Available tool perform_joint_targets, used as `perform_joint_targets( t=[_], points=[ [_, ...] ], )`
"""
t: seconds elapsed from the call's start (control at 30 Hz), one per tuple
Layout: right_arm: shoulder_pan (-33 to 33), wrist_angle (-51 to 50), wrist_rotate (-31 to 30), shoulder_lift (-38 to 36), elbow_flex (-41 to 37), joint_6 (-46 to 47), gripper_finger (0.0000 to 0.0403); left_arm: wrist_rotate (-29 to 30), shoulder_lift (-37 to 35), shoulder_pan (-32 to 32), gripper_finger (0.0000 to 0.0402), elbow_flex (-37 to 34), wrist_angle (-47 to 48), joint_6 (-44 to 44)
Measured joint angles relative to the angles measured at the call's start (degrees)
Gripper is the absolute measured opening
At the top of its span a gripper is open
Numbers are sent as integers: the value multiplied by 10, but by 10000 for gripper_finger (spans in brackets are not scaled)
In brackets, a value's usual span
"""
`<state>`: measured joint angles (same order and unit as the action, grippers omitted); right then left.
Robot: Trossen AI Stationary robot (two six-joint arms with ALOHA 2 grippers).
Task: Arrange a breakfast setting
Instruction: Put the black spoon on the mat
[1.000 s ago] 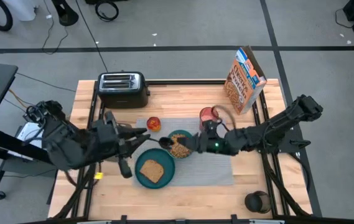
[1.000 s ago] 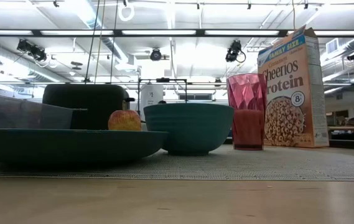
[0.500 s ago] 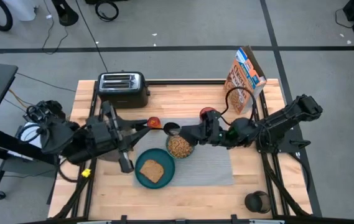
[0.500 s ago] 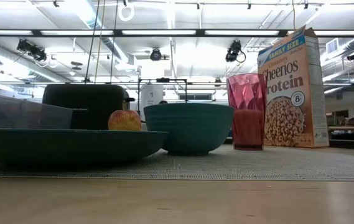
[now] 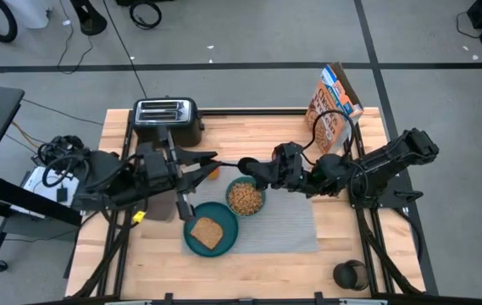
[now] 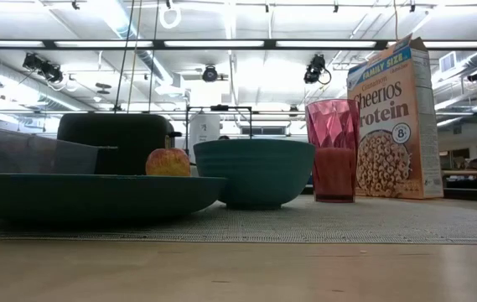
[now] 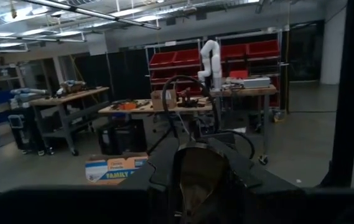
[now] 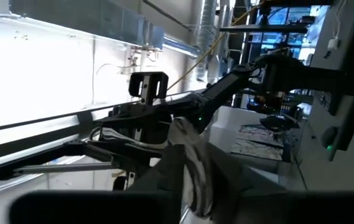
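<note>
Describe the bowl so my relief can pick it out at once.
Find the grey placemat in the middle of the wooden table. The bowl sits on its left part, beside the larger teal plate with toast. It is the smaller, deeper teal dish, filled with brown cereal.

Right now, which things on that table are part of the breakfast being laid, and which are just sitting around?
Breakfast: placemat, plate with toast, bowl, pink cup, apple, spoon.
Sitting around: toaster, cereal box, dark cup.

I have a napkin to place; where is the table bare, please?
Free: placemat right of plate and bowl; wood between toaster and cereal box. Crowded: beyond the bowl, where left end effector meets right end effector.
</note>
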<state>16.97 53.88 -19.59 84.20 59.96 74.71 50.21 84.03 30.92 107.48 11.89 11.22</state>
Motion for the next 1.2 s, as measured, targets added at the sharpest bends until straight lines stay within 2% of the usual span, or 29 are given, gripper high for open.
perform_joint_targets(
  t=[0.1, 0.3, 0.5, 0.63, 0.77, 0.87, 1.03, 1.2],
  points=[
    [0, 5, -8, 0, 0, -7, 17, -29, 0, -7, 80, 0, 1, 0],
    [-2, 6, -17, -1, 1, -16, 12, -39, -2, -9, 97, 1, 15, 18],
    [-10, -2, -22, -4, 0, -45, 12, -41, -22, 13, 186, 0, 48, -1],
    [-24, -77, -13, -50, 0, -62, 12, -40, -60, 47, 259, 0, 105, -48],
    [-39, -233, 7, -139, 0, -91, 12, -20, -113, 108, 306, 0, 162, -89],
    [-50, -385, 56, -212, 0, -99, 12, -9, -149, 150, 314, 1, 216, -144],
    [-56, -659, 178, -310, 0, -72, 12, -7, -170, 171, 305, 1, 282, -215],
    [-55, -923, 310, -338, 0, -91, 12, -5, -163, 161, 298, 1, 303, -244]
  ],
)
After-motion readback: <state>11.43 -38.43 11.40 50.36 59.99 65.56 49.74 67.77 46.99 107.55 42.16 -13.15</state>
